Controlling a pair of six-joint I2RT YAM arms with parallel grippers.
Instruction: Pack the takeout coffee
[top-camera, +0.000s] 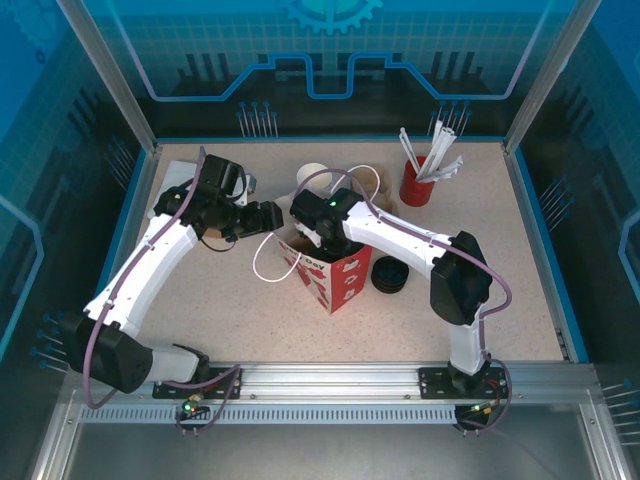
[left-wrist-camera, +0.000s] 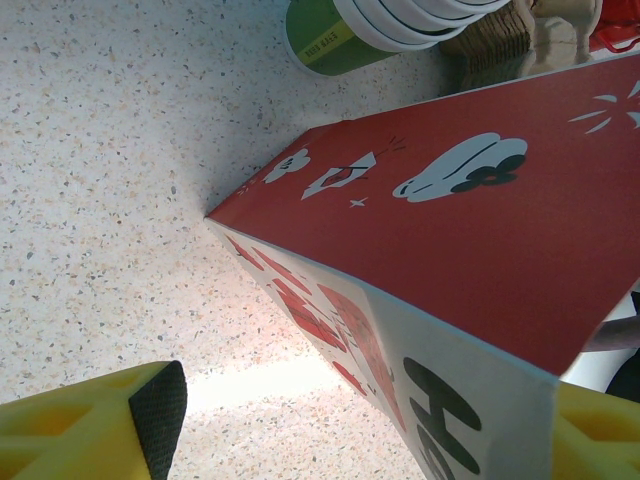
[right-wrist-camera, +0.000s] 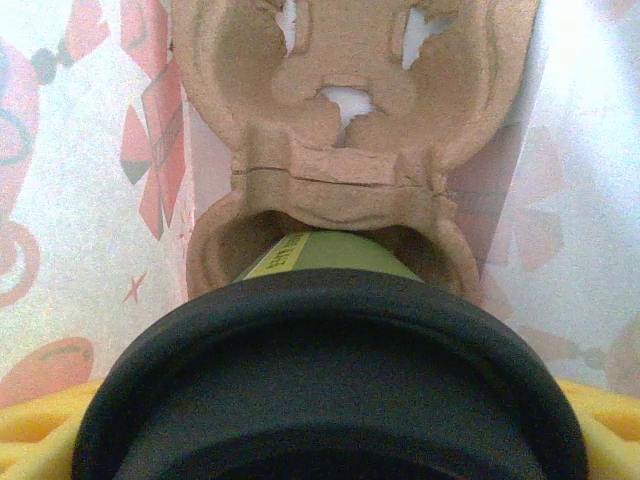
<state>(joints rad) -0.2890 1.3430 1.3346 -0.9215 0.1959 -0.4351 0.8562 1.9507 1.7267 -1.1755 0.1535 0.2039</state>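
Table (top-camera: 200, 300): red-and-white paper bag (top-camera: 340, 280) stands upright at centre. Lidless cup stack (top-camera: 313, 177) sits at its 12 o'clock, red straw holder (top-camera: 415, 182) at 1 o'clock, loose black lids (top-camera: 390, 275) at 3 o'clock, just beside the bag. Left gripper (top-camera: 268, 218) comes in from the bag's 10 o'clock with jaws wide and nothing clamped. In its wrist view one yellow finger (left-wrist-camera: 140, 430) stands off the paper with bare table showing between, and the bag edge runs toward the other finger. My read is that it's parked there as a brace so the bag doesn't slide or tip during loading. Right gripper (top-camera: 308, 242) points down into the bag mouth. Inside, a pulp cup carrier (right-wrist-camera: 340, 150) lies against the bag wall, its near pocket at 12 o'clock of the takeout coffee (right-wrist-camera: 330, 380). The cup sits along the gripper axis, black lid toward the camera, green base nosing into that pocket, so it's lined up to seat. Right fingers (right-wrist-camera: 30, 435) are spread wide at 8 and 4 o'clock of the lid, flanking the cup. It looks like a hold on the cup body, but the lid hides the pad contact, so treat it as probable.
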